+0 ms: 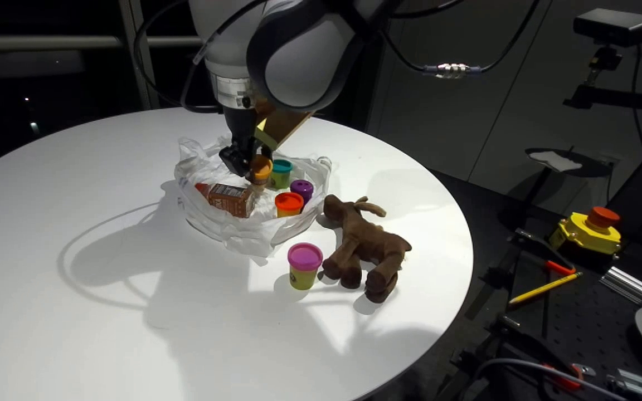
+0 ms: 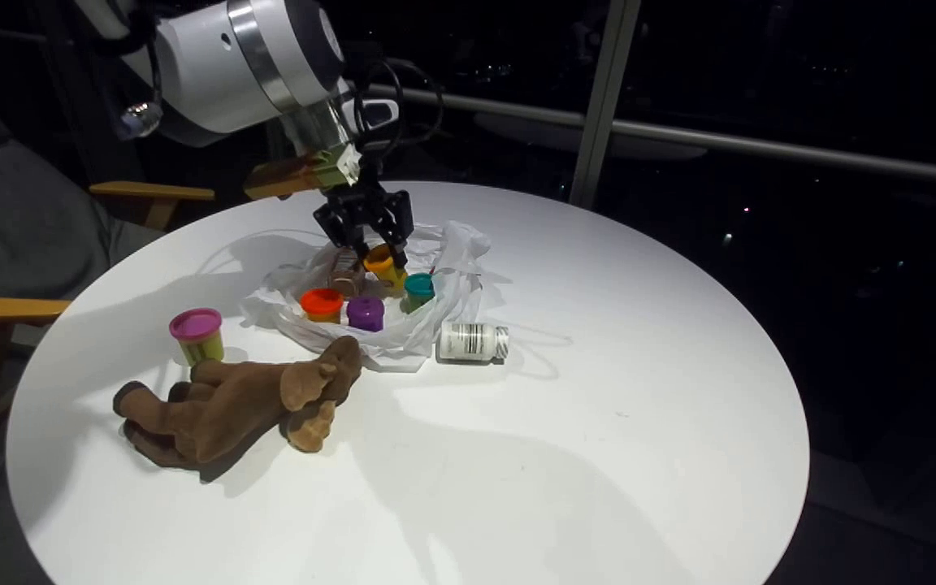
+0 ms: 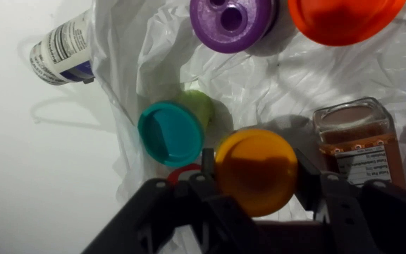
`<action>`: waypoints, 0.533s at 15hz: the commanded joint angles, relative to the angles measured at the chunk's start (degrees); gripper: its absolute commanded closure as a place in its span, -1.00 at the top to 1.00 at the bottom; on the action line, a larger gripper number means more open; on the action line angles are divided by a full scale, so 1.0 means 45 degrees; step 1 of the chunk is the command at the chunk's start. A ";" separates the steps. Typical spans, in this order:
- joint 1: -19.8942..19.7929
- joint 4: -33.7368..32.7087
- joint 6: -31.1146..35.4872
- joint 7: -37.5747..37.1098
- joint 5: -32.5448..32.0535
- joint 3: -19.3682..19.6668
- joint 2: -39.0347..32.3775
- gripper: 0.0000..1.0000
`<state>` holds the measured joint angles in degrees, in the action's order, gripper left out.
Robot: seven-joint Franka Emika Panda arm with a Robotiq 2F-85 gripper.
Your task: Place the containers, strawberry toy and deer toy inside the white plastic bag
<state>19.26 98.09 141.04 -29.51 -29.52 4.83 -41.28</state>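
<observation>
Wrist view: the orange-lidded container (image 3: 256,171) sits between the two jaws.

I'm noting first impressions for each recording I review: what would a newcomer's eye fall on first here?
Probably the big brown deer toy, lying on its side on the round white table, outside the white plastic bag. Next come the red lid, purple lid and teal lid, bright inside that bag, and the claw reaching in, apparently closed on the orange-lidded container. A pink-lidded container stands upright beside the toy.
</observation>
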 commanded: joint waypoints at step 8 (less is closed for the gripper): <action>0.1621 0.0673 0.0570 -0.0953 -0.0375 0.1165 0.1174 1.00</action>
<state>21.23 95.97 141.72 -28.75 -27.50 6.34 -42.43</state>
